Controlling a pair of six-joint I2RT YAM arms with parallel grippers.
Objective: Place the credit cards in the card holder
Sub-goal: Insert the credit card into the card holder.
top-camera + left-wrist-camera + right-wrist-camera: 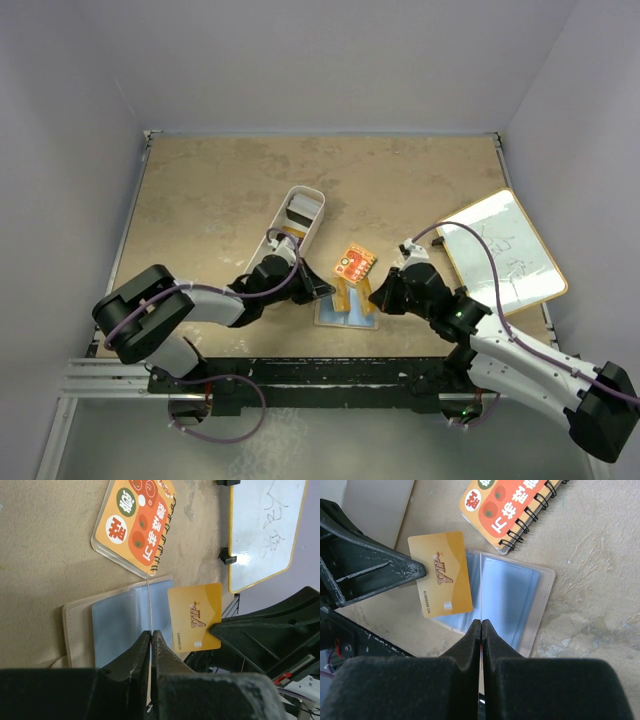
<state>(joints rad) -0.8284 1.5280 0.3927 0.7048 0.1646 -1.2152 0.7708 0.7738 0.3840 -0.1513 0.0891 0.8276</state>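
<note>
The card holder lies open and flat on the table, beige with bluish clear slots. My left gripper is shut on a gold credit card, held over the holder's left half. In its own view that card shows only as a thin edge. My right gripper is shut on a second gold credit card, edge-on in its own view, over the holder's right half. The two grippers face each other across the holder.
An orange-red spiral-bound booklet lies just behind the holder. A long white bin stands behind the left gripper. A whiteboard with a yellow rim lies at the right.
</note>
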